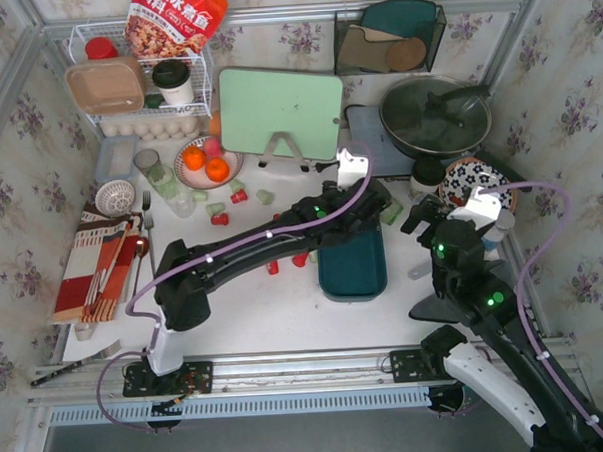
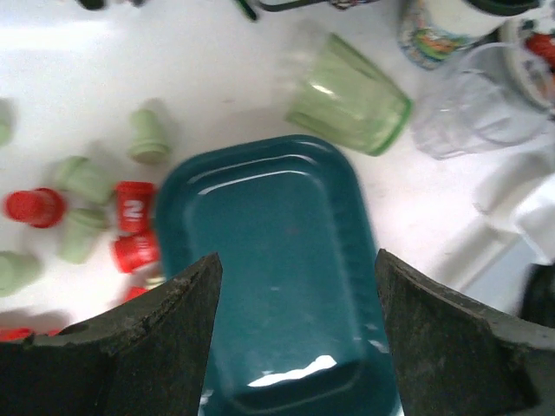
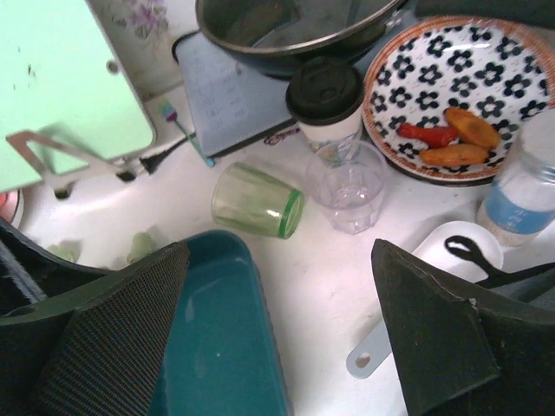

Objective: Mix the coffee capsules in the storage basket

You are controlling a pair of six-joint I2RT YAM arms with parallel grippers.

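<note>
The dark teal storage basket (image 1: 352,272) sits at the table's middle and is empty inside. Red and mint green coffee capsules (image 1: 219,219) lie scattered on the table to its left. In the left wrist view the basket (image 2: 277,251) fills the middle, with red capsules (image 2: 134,208) and green capsules (image 2: 82,178) beside its left wall. My left gripper (image 1: 366,215) (image 2: 297,260) is open and empty above the basket's far end. My right gripper (image 1: 421,221) (image 3: 279,251) is open and empty, to the right of the basket (image 3: 217,347).
A green glass (image 3: 256,201) lies on its side just beyond the basket, a clear glass (image 3: 349,186) beside it. A lidded cup (image 3: 325,95), patterned plate (image 3: 460,87), pot (image 1: 435,115) and bottle (image 3: 529,186) crowd the right. A plate of oranges (image 1: 207,162) and a cutting board (image 1: 280,112) stand behind.
</note>
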